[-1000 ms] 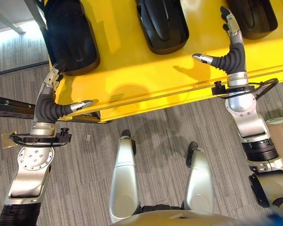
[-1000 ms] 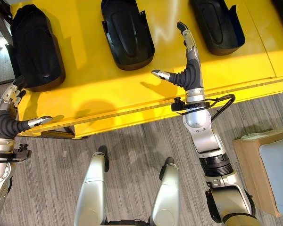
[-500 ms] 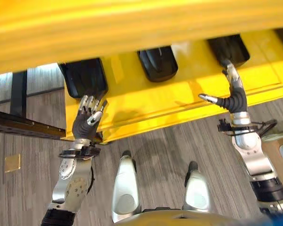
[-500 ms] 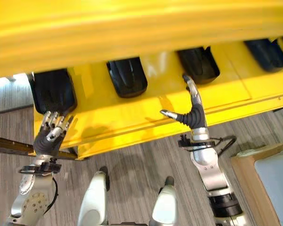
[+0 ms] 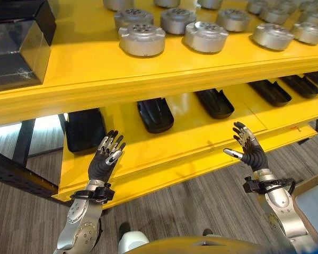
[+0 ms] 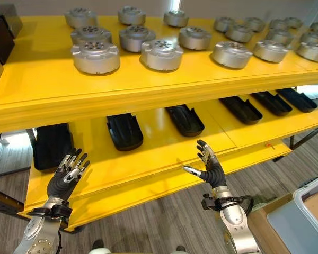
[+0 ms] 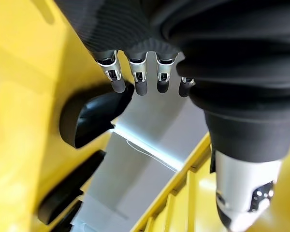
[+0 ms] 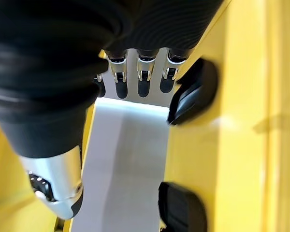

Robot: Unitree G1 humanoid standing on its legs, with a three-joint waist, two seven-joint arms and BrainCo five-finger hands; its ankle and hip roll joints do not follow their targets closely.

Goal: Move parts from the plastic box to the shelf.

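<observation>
Round metal parts (image 6: 161, 54) lie on the upper shelf (image 6: 122, 95), trays (image 6: 124, 132) on the lower shelf (image 6: 164, 159) beneath.

Silver hand (image 5: 107, 154), dark ribbed cover

I can make out no text, label, number or sign anywhere. The yellow shelf (image 6: 148, 87), the round metal parts (image 6: 161, 54) on it and the black trays (image 6: 124, 132) below carry nothing I can read.
</observation>
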